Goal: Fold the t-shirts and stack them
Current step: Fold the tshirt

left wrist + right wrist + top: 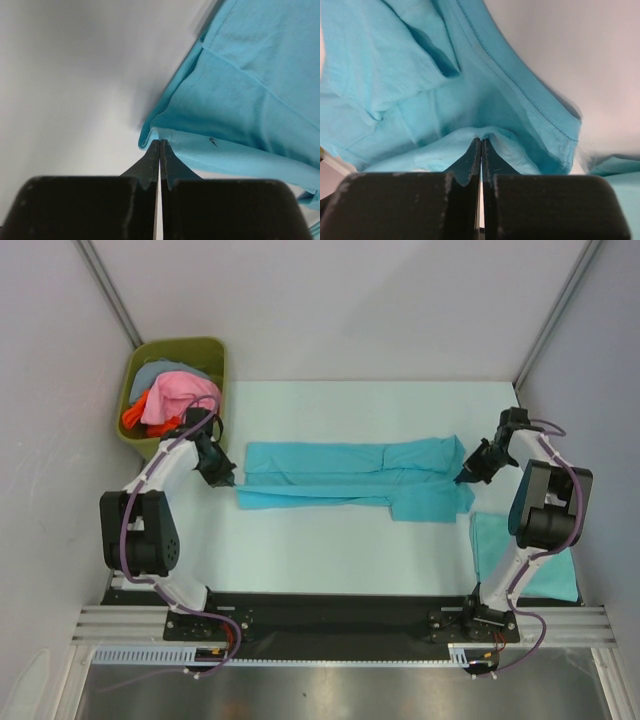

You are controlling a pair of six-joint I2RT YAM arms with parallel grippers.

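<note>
The long shirt (350,478) lies in the middle of the bench (330,550), stretched from left to right. The left pincer (228,480) pinches its left end. The right pincer (463,478) pinches its wider right end. A folded shirt (495,540) sits at the near right corner.

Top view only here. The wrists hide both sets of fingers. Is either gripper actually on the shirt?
Observer: Yes. In the left wrist view the left gripper is shut, with the shirt pinched at its corner hem.
Operator: Right side?
Observer: The right gripper is shut too, with a small ridge of cloth bunched over its tips.
Operator: Anything on the cloth?
Observer: There is a small dark mark close to the left gripper's corner. I can't tell what it is.
</note>
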